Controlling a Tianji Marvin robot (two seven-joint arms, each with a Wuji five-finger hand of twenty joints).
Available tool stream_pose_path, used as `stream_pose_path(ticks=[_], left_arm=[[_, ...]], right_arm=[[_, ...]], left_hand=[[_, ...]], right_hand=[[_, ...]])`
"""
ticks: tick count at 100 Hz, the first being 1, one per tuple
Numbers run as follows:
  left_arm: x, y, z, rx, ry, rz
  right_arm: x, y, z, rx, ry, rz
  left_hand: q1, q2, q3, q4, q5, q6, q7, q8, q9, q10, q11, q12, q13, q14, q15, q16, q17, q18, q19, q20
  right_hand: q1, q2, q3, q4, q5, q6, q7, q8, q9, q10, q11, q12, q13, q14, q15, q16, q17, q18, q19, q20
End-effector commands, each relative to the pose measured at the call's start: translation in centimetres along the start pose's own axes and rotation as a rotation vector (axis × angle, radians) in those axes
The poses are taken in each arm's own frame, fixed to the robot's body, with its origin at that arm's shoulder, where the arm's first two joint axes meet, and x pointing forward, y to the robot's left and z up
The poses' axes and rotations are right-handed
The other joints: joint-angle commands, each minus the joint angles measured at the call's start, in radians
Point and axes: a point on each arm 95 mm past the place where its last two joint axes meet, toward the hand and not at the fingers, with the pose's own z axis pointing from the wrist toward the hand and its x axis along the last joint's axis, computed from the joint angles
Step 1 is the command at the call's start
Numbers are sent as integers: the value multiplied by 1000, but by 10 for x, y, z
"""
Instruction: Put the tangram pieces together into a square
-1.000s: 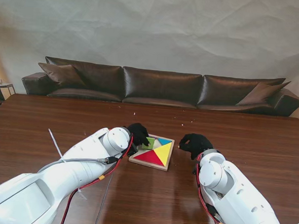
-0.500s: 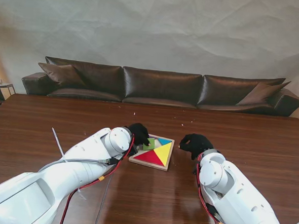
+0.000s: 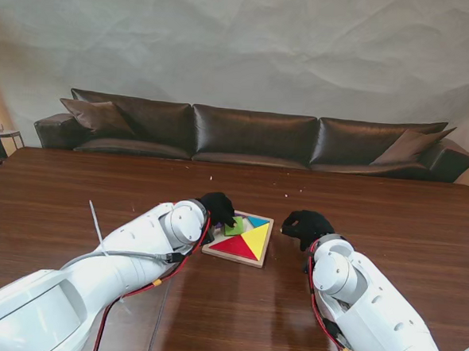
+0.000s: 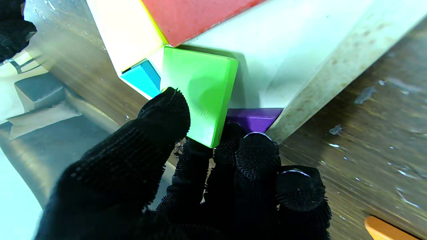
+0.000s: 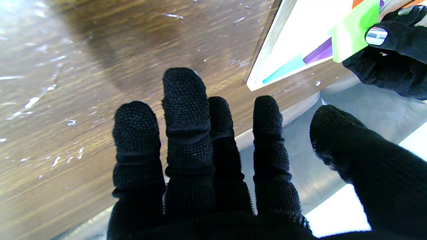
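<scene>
Placement is the step in hand, as we judge it. Going from left to right in the stand view, our left robot hand [image 3: 217,209] sits at the far left corner of the shallow wooden square tray [image 3: 228,257], thumb and fingers closed on the green square tangram piece [image 4: 200,96], which rides tilted with one edge lifted off the tray floor. Just beside it a small purple piece [image 4: 254,119] lies in the tray corner, a cyan triangle [image 4: 143,77] sits at the far edge, and the large yellow triangle [image 3: 256,240] and large red triangle [image 3: 234,248] are already seated. To do this well we should level the green square first, line its edges up with the yellow and red neighbours, then lower it flat and ease the fingers away without nudging the purple piece. An orange piece [image 4: 383,230] lies loose on the dark wooden tabletop [image 3: 74,190]. Farther right, our right robot hand [image 3: 305,225] hovers near the tray with fingers spread, holding nothing.
</scene>
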Motion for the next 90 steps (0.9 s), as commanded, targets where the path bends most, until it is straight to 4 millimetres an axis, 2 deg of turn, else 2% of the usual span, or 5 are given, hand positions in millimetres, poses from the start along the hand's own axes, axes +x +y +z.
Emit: stream_pose_path(ticks=[1, 9, 29, 52, 90], left_arm=[[-1, 5, 0, -23, 2, 13], [0, 5, 0, -23, 11, 25], [0, 5, 1, -21, 20, 48], [-1, 5, 2, -13, 31, 61], [-4, 2, 0, 7, 53, 75]], right_arm=[[1, -4, 0, 23, 6, 4], [1, -5, 0, 24, 6, 4], [1, -5, 1, 24, 7, 5], [0, -5, 1, 30, 10, 6], [0, -6, 1, 39, 12, 4]], left_hand=[[-18, 32, 17, 32, 29, 18, -56, -5, -54, 50, -24, -96, -15, 14, 47, 16, -17, -20, 3, 40], [-29, 39, 26, 35, 32, 18, -86, -10, -68, 54, -27, -170, -29, 18, 49, 21, -28, -17, -7, 58], [-54, 60, 48, 49, 28, 39, -135, -32, -102, 63, -34, -209, -52, 24, 54, 25, -50, -20, -17, 75], [-97, 93, 91, 103, 21, 57, -215, -88, -145, 76, -72, -251, -84, 30, 58, 33, -78, -23, -36, 111], [-101, 115, 82, 105, 14, 54, -222, -105, -168, 78, -116, -292, -102, 38, 56, 35, -96, -24, -47, 133]], right_hand=[[-23, 24, -1, 31, 10, 4, 9, -7, -23, 20, 15, -11, -12, 10, 15, -6, -108, 11, 35, -4], [-23, 23, -1, 31, 11, 5, 10, -7, -22, 20, 16, -11, -12, 12, 15, -6, -108, 12, 35, -4], [-23, 24, -1, 31, 11, 5, 9, -7, -23, 20, 16, -11, -12, 14, 15, -6, -108, 11, 35, -5], [-23, 25, -2, 31, 13, 6, 9, -6, -22, 19, 16, -11, -12, 13, 15, -6, -109, 11, 35, -5], [-24, 25, -2, 31, 12, 6, 8, -6, -21, 20, 16, -11, -12, 12, 15, -6, -108, 11, 36, -5]])
